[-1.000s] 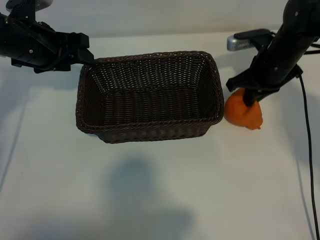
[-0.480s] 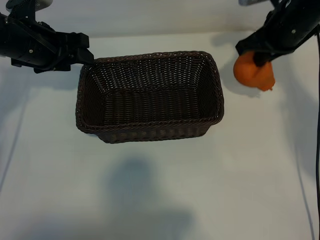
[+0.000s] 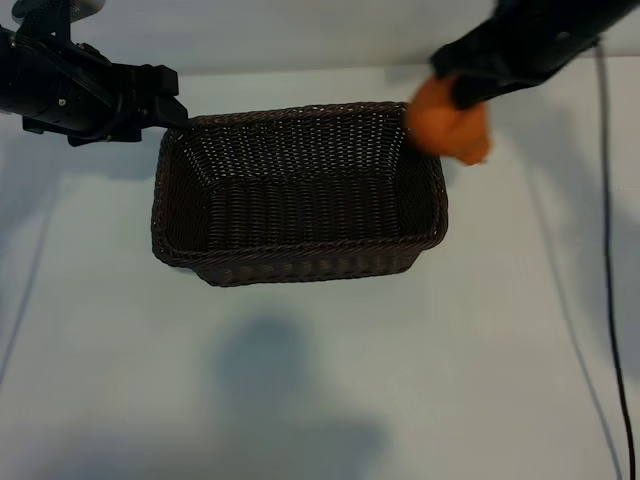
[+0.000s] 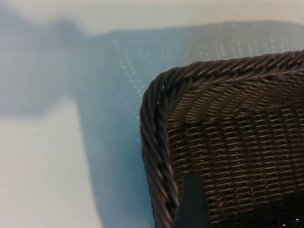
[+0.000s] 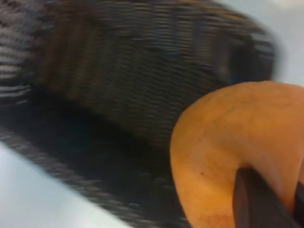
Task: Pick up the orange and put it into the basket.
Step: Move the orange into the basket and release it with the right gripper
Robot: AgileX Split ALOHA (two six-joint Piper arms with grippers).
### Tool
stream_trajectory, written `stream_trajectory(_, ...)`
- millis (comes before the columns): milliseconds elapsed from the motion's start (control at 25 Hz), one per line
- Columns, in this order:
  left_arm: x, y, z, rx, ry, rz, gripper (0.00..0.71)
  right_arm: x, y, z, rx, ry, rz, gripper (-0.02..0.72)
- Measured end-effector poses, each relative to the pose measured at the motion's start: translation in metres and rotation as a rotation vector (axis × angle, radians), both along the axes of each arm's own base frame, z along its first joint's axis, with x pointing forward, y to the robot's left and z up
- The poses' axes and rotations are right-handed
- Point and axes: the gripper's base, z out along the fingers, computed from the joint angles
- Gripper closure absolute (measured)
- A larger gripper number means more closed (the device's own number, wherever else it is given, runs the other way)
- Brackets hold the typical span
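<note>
The dark brown woven basket (image 3: 300,252) stands mid-table. The orange (image 3: 448,122) hangs in the air over the basket's far right corner, with my right gripper (image 3: 460,98) shut on it. In the right wrist view the orange (image 5: 223,142) fills the near side with a dark finger (image 5: 251,202) pressed into it, and the basket's inside (image 5: 118,76) lies beyond. My left gripper (image 3: 178,112) stands open at the basket's far left corner. The left wrist view shows one of its fingers (image 4: 191,204) just inside the braided rim (image 4: 156,142); the other finger is out of view.
The white table (image 3: 320,380) spreads wide in front of the basket and to its right. A black cable (image 3: 606,250) trails down the right side of the table.
My right gripper has lifted the orange off the table beside the basket's right side and carried it up and leftward to over the basket's far right corner. The left arm has not moved.
</note>
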Motion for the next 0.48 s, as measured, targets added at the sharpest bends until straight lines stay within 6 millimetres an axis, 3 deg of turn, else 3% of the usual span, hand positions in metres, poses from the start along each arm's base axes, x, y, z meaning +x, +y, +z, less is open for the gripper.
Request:
stream_trajectory(280, 0.000, -0.001, 0.000, -0.001, -0.007, -0.012, 0.119, -0.006, 0.065, -0.009, 0.021, -0.087, 0.144, 0.658)
stream_trajectory(480, 0.000, -0.001, 0.001, -0.002, -0.011, -0.019, 0.120, 0.006, 0.082, -0.044, -0.005, -0.071, 0.171, 0.658)
